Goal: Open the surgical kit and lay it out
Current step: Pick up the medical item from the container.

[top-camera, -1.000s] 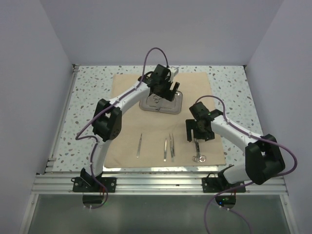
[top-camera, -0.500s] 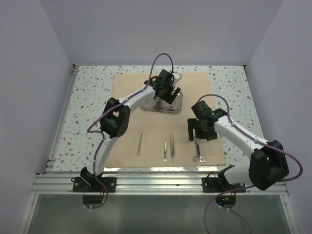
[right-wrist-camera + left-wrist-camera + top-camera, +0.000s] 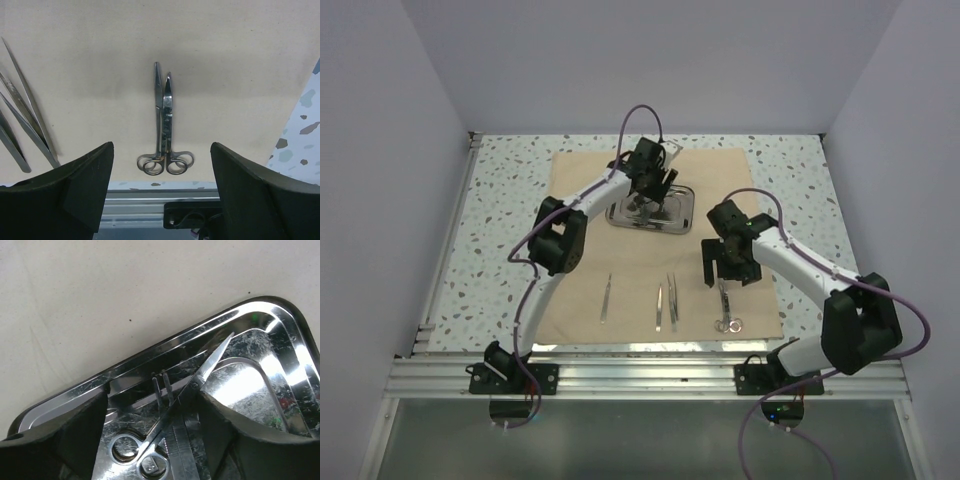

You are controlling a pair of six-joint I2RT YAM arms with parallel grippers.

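beige cloth wrap, shiny silver tray, speckled white table.

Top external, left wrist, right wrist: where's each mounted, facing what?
Top external: above and behind the bases, looking down at the cloth wrap; both arms show.
Left wrist: on the left hand, facing into the steel tray at scissors; own fingers show.
Right wrist: on the right hand, facing a ring-handled instrument on the cloth; fingers show.
Shared: top and left wrist both show the tray.
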